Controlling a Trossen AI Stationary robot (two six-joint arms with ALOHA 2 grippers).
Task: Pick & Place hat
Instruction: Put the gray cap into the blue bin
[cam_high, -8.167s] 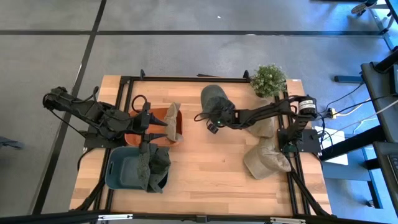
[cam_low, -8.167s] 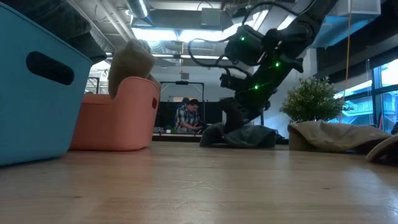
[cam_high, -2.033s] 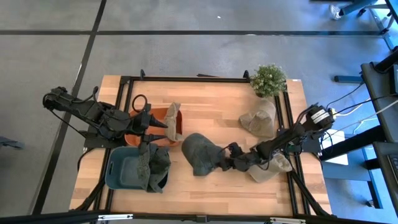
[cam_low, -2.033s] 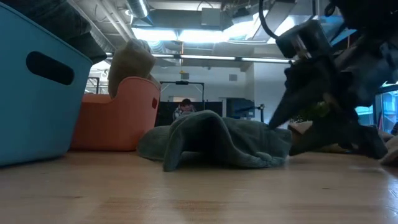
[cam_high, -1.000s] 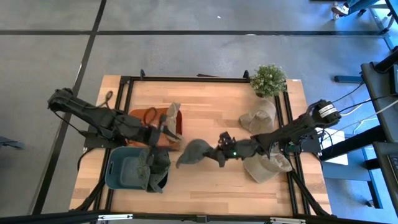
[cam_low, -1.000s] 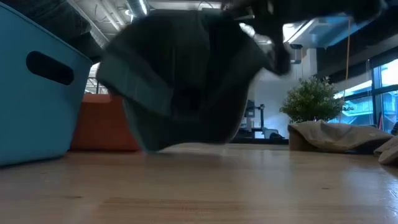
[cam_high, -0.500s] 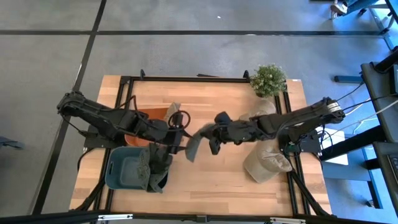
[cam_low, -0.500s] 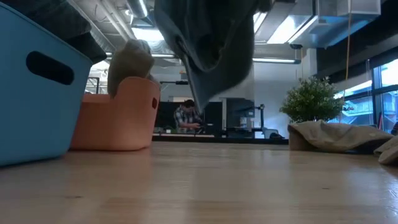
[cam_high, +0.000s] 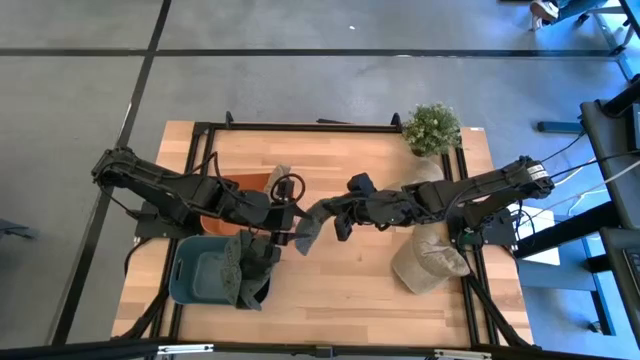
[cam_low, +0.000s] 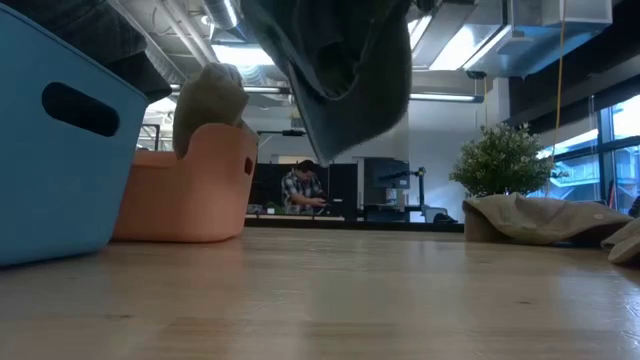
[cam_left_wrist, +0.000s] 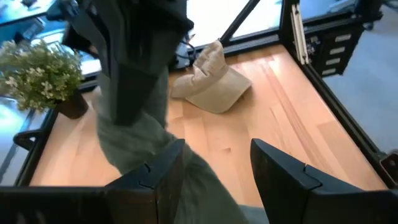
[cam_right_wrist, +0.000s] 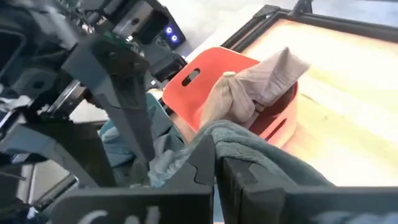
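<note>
A dark green hat (cam_high: 312, 225) hangs in the air over the middle of the table, high above the boards in the low view (cam_low: 340, 70). My right gripper (cam_high: 336, 212) reaches in from the table's right and is shut on the hat's upper end. My left gripper (cam_high: 293, 222) comes from the left and stands open. In the left wrist view its fingers (cam_left_wrist: 217, 146) straddle the hat's hanging lower part (cam_left_wrist: 205, 186). My right gripper pinches a fold of the hat's cloth (cam_right_wrist: 239, 146) between its two fingers, at the hat's upper end. The fingers slant down from the table's right. The hat hangs slack below them, clear of the table. My left gripper: the cloth lies against one finger (cam_left_wrist: 165, 171), but I cannot tell whether it touches.
An orange bin (cam_high: 250, 195) with a beige hat (cam_high: 279, 180) and a blue bin (cam_high: 200, 272) with dark hats (cam_high: 250, 262) stand at the left. Two beige hats (cam_high: 425, 265) (cam_high: 420, 180) and a potted plant (cam_high: 432, 128) are at the right. A person (cam_low: 300, 188) sits in the room behind.
My right gripper has risen and gone a little toward the near edge and the left with the hat, and its wrist has rolled. The hat has been lifted from just above the boards and now hangs high and clear. My left gripper has gone toward the right, up to the hat.
</note>
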